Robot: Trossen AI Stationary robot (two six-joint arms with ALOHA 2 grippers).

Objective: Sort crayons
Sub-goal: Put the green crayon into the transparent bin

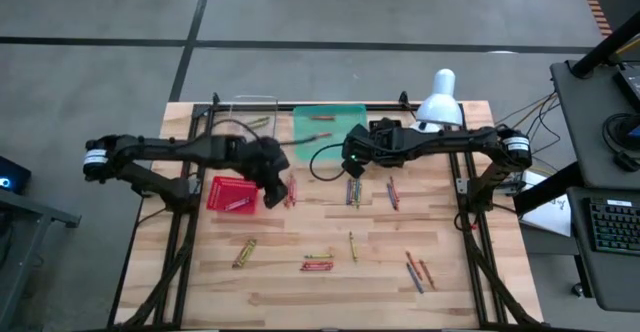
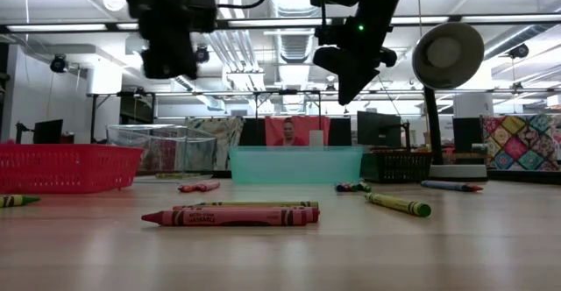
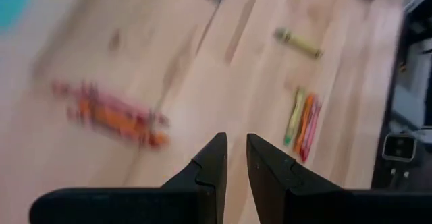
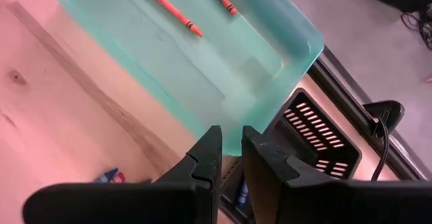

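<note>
Crayons lie scattered on the wooden table: a red and orange pair, a side-by-side trio, and a red one near the front. Two red crayons lie in the teal tray. My left gripper hangs above the table beside the red mesh basket. Its fingers are shut to a thin slit with nothing between them. My right gripper, also shut and holding nothing, hovers over the tray's near edge.
A clear tray holding two crayons stands at the far left. A black slotted basket sits right of the teal tray, with a white lamp to the right of it. More crayons lie toward the near right. The table's middle has bare wood.
</note>
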